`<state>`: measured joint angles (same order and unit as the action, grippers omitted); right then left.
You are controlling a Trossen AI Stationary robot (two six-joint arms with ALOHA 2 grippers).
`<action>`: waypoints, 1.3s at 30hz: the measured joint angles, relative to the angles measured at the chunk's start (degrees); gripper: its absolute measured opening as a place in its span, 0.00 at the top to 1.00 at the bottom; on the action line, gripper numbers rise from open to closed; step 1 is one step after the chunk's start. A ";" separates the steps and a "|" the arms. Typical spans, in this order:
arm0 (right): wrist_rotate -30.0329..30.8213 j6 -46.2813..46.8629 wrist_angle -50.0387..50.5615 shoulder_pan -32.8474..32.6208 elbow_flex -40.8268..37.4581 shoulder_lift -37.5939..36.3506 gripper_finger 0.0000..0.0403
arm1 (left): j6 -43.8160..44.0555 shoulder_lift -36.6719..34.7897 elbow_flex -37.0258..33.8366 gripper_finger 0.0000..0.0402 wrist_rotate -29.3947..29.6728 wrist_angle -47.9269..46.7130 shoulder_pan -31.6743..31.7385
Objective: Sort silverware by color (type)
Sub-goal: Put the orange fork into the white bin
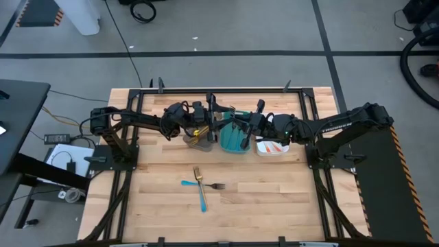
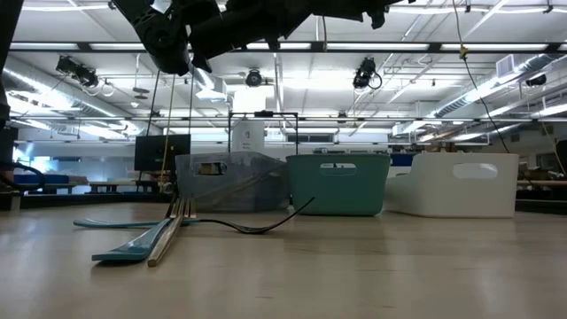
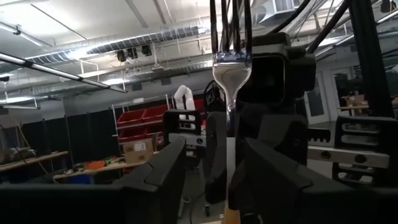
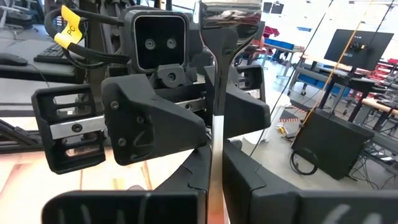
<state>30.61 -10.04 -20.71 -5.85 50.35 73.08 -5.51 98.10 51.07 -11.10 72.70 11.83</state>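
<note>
We hold a silver fork (image 4: pixel 214 93) upright in the pinched right gripper (image 1: pixel 252 125) above the teal tray (image 1: pixel 233 140), facing the left gripper (image 1: pixel 200 125), its fingers parted round the fork, seemingly handing over; three utensils (image 1: pixel 201 185) wait on the table (image 1: pixel 274 199).

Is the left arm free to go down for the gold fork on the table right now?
Probably not yet: the left gripper and right gripper meet over a fork above the trays. The gold fork itself lies unobstructed.
</note>
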 joint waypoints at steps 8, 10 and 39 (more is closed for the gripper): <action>1.32 0.00 0.60 -0.13 0.00 0.00 0.92 | 0.15 0.00 0.00 0.43 0.43 -0.21 -0.03; 1.31 0.00 0.66 -0.13 0.02 -0.02 0.92 | -0.41 0.00 0.00 0.41 0.49 -0.72 0.01; 13.38 5.54 17.89 -3.51 0.04 -9.79 0.92 | -3.91 -10.36 0.00 0.39 0.60 -25.95 -0.53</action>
<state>43.99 -4.50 -2.82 -9.36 50.39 63.29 -9.42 87.75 51.07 -10.50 46.76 11.30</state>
